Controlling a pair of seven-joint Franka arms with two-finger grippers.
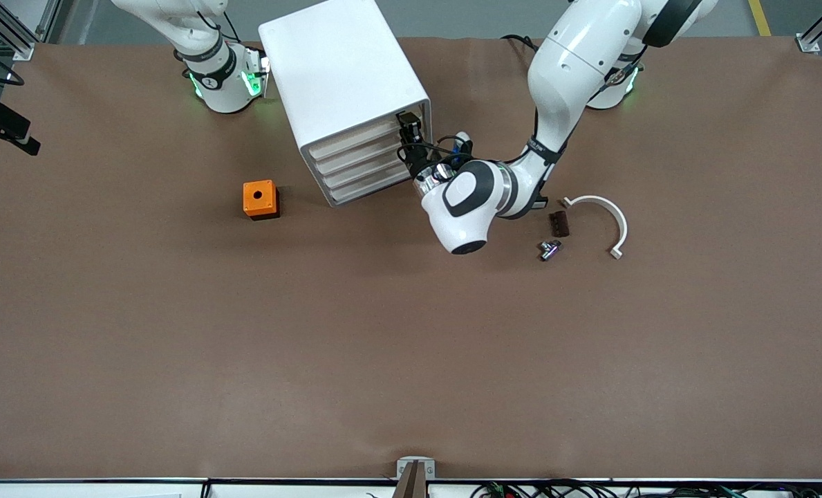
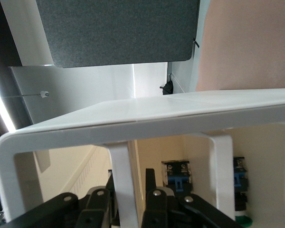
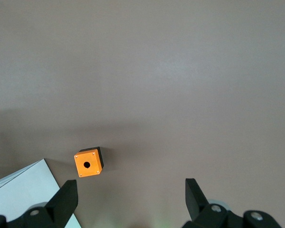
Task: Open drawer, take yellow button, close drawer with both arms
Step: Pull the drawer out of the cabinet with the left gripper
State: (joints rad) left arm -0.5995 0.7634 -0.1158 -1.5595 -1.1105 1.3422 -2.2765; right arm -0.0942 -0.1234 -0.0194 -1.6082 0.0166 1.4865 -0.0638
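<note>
Worktop (image 1: 141,332) of brown cloth carried everything. At the right arm's end, the right gripper (image 3: 130,186) hung high over it with its jaws spread wide and nothing in them, and that arm waited. An orange box (image 1: 260,199) with a hole in its top lay below it, beside the white cabinet (image 1: 341,76). The drawer (image 1: 355,140), topmost of four, looked shut, its front level with the three below and facing the front camera, turned a little toward the left arm's end. The left gripper (image 1: 409,142) was at that front's corner, set around a white upright strip (image 2: 122,185). Whether it had clamped the strip could not be told. The drawer would have to slide straight out of the cabinet along its length, and the left arm was by far the nearer one. Small blue-and-black parts (image 2: 175,176) showed inside, but the button could not be picked out. Near the left arm lay a dark block (image 1: 558,223), a metal fitting (image 1: 549,250) and a white curved clip (image 1: 608,214).
</note>
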